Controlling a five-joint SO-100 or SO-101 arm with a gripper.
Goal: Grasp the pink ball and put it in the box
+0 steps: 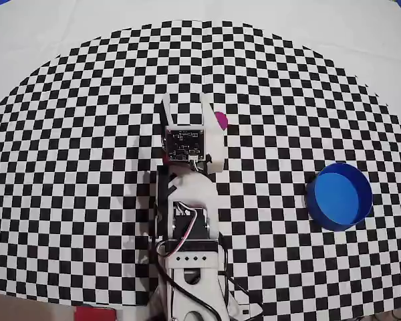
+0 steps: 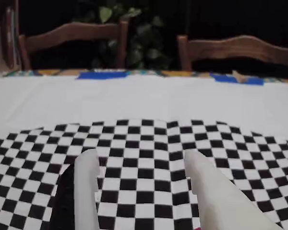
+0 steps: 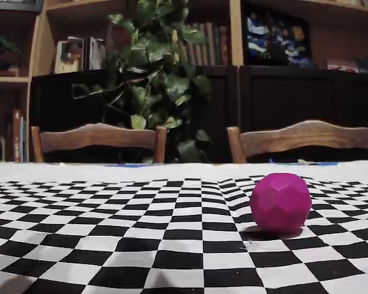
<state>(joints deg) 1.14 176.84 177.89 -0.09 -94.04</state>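
A white robot arm is reaching out over a checkered table, and the approach to the pink ball (image 1: 220, 120) appears to be the step in hand, with no grasp made. In the overhead view the gripper (image 1: 186, 104) is pointing toward the top of the picture with its two white fingers spread apart and nothing between them; the ball is sitting on the cloth just beside the right-hand finger, outside the gap, partly hidden by it. The wrist view is showing the same open fingers with black and white squares and a sliver of the pink ball at the bottom edge between them. The box (image 1: 339, 196), a round bright blue container with a low upright wall, is standing empty, well apart, toward the right edge of the overhead view. Judging from this, the next move is calling for a shift to the right so the ball sits between the fingers before closing. In the fixed view the ball (image 3: 280, 203) is looking matte and faceted rather than perfectly smooth, resting on the flat checkerboard cloth (image 3: 110, 245), with wooden chairs (image 3: 98, 138) and a leafy plant (image 3: 153, 73) behind.
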